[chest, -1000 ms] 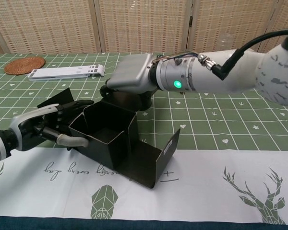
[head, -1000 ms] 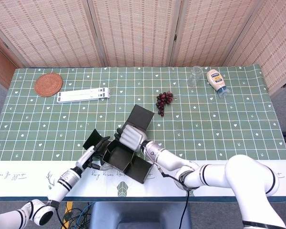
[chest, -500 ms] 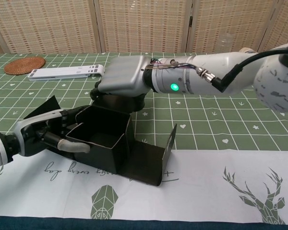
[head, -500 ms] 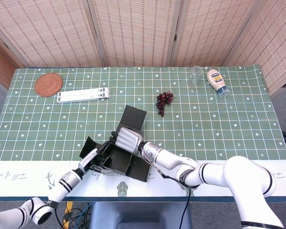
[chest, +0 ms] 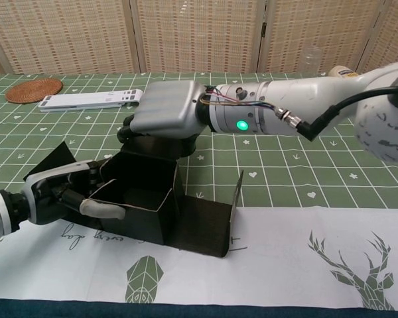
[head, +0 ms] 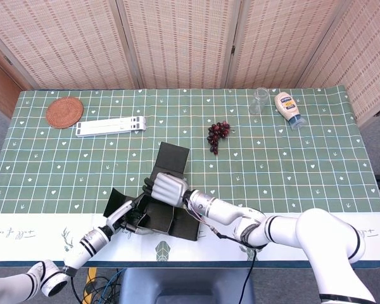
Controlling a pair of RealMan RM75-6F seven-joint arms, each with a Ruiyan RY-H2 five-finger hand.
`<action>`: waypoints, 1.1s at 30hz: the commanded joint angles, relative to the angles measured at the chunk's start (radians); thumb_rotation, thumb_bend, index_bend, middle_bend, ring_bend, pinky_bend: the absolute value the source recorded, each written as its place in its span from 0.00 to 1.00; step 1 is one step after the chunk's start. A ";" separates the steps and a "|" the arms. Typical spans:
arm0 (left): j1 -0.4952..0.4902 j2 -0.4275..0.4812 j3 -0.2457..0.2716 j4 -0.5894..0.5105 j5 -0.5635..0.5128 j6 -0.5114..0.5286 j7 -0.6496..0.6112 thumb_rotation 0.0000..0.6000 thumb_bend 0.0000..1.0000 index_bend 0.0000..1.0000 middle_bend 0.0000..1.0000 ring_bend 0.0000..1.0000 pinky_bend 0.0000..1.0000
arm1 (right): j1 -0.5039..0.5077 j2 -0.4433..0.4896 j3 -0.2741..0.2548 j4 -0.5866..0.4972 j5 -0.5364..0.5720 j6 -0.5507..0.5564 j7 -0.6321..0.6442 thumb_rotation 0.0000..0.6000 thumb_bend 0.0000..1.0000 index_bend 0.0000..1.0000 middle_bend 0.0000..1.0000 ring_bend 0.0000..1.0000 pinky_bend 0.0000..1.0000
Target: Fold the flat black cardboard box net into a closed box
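Bamboo screens stand behind our table (head: 342,158), with its green checked cloth and white front runner.

Our left fingers (chest: 101,208) curl over the near-left wall of the box (chest: 142,199), thumb outside and the others reaching over the rim into the box, so the left hand (chest: 56,192) grips that wall. Our right hand (chest: 164,116) lies palm down over the far wall; its fingers (chest: 127,130) hook over the back edge, pressing rather than plainly clamping, and whether they actually close on the card we cannot tell.

Over the last second the box has slid toward the table's front-left and squared up: the walls now stand nearly upright in a tidy open tray near the front edge, left of centre. The right hand has followed it leftward, and the left hand has stayed on the wall. We judge the body formed; the lid (head: 172,157) behind and the flap (chest: 233,199) on the right are not yet folded.

Along the back edge sit a coaster (head: 64,112), a white stand (head: 110,126), grapes (head: 218,134), a glass (head: 260,101) and a bottle (head: 289,109).
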 commanded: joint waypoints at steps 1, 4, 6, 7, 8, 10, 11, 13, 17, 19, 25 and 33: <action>0.002 -0.011 0.005 0.012 -0.002 0.012 -0.012 1.00 0.10 0.04 0.04 0.63 0.63 | -0.007 -0.004 0.004 0.005 -0.013 0.006 0.008 1.00 0.45 0.16 0.26 0.76 0.99; -0.001 -0.014 0.010 0.016 -0.001 0.018 -0.041 1.00 0.10 0.12 0.16 0.65 0.63 | -0.014 -0.006 0.008 0.005 -0.017 0.005 0.008 1.00 0.47 0.16 0.26 0.76 0.99; -0.004 -0.017 0.015 0.024 0.002 0.022 -0.047 1.00 0.10 0.16 0.22 0.65 0.63 | -0.016 -0.006 0.012 0.003 -0.019 0.001 0.008 1.00 0.47 0.16 0.26 0.76 0.99; -0.004 -0.019 0.016 0.027 0.002 0.023 -0.049 1.00 0.10 0.17 0.23 0.66 0.63 | -0.018 -0.007 0.014 0.002 -0.020 0.001 0.008 1.00 0.47 0.16 0.26 0.76 0.99; -0.005 -0.021 0.018 0.028 0.002 0.023 -0.051 1.00 0.10 0.18 0.25 0.66 0.63 | -0.019 -0.007 0.016 0.001 -0.020 -0.001 0.007 1.00 0.47 0.16 0.26 0.76 0.99; -0.008 -0.022 0.022 0.030 0.003 0.024 -0.057 1.00 0.10 0.20 0.26 0.66 0.63 | -0.022 -0.008 0.020 -0.001 -0.020 -0.002 0.003 1.00 0.47 0.16 0.24 0.76 0.99; -0.008 -0.023 0.023 0.032 0.002 0.025 -0.057 1.00 0.10 0.20 0.26 0.66 0.63 | -0.023 -0.007 0.022 -0.003 -0.019 -0.004 0.001 1.00 0.47 0.14 0.23 0.76 0.99; -0.007 -0.024 0.025 0.034 0.000 0.030 -0.058 1.00 0.10 0.20 0.26 0.66 0.63 | -0.026 -0.005 0.027 -0.009 -0.020 -0.004 -0.004 1.00 0.47 0.09 0.20 0.76 0.99; -0.006 -0.024 0.025 0.036 -0.008 0.034 -0.055 1.00 0.10 0.19 0.26 0.66 0.63 | -0.034 0.004 0.037 -0.026 -0.007 -0.011 -0.010 1.00 0.47 0.00 0.10 0.74 0.99; -0.005 -0.023 0.024 0.034 -0.012 0.035 -0.052 1.00 0.10 0.19 0.26 0.66 0.63 | -0.039 0.013 0.047 -0.044 0.008 -0.014 -0.010 1.00 0.47 0.00 0.05 0.72 0.99; -0.010 -0.015 0.019 0.020 -0.021 0.033 -0.024 1.00 0.10 0.17 0.26 0.66 0.63 | -0.062 0.052 0.074 -0.112 0.051 -0.014 0.026 1.00 0.40 0.00 0.00 0.68 0.99; -0.015 0.001 0.008 -0.009 -0.041 0.021 0.015 1.00 0.10 0.15 0.26 0.66 0.63 | -0.107 0.099 0.078 -0.177 0.044 0.027 0.090 1.00 0.30 0.00 0.00 0.67 0.99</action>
